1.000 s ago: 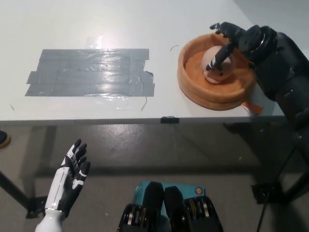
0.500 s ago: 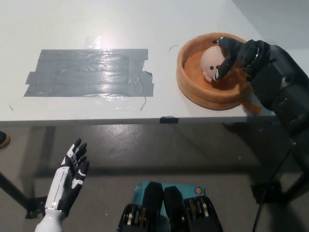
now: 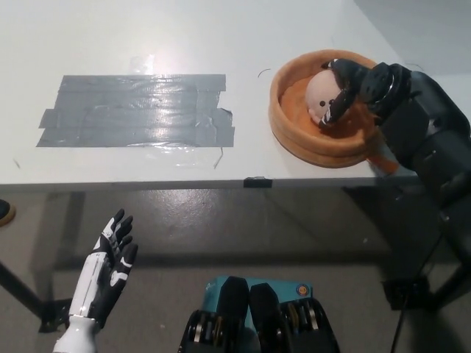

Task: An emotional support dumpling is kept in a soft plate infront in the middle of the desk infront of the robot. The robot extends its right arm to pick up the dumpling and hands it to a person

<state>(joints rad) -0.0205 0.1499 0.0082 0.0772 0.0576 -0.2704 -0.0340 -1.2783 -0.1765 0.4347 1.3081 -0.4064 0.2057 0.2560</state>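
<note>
The white left hand (image 3: 110,257) is held up in front of the near edge of the desk (image 3: 221,44), off toward the lower left of the grey tape patch (image 3: 136,110), with its fingers spread apart and holding nothing. It is resting over the floor, well apart from everything on the desk.

The grey tape patch is lying flat on the white desk, a wide band of overlapping strips with ragged ends, sitting well to the left of the soft plate (image 3: 294,143). A small dark clip (image 3: 255,181) is sitting on the desk's near edge, below and between the tape patch and the plate.

The soft plate is an orange, thick-rimmed round dish lying near the right end of the desk, to the right of the tape patch. The dumpling (image 3: 321,95), pale pink with small dark face marks, is sitting inside the plate, near its middle.

The black right hand (image 3: 353,84) is reaching over the plate's far right rim from the right, its fingers curling down onto the dumpling's right side and top. The fingers are touching it, but whether they are truly gripping it I cannot tell, since the dumpling is lying within the plate. The black forearm is stretching away to the lower right of the plate.
</note>
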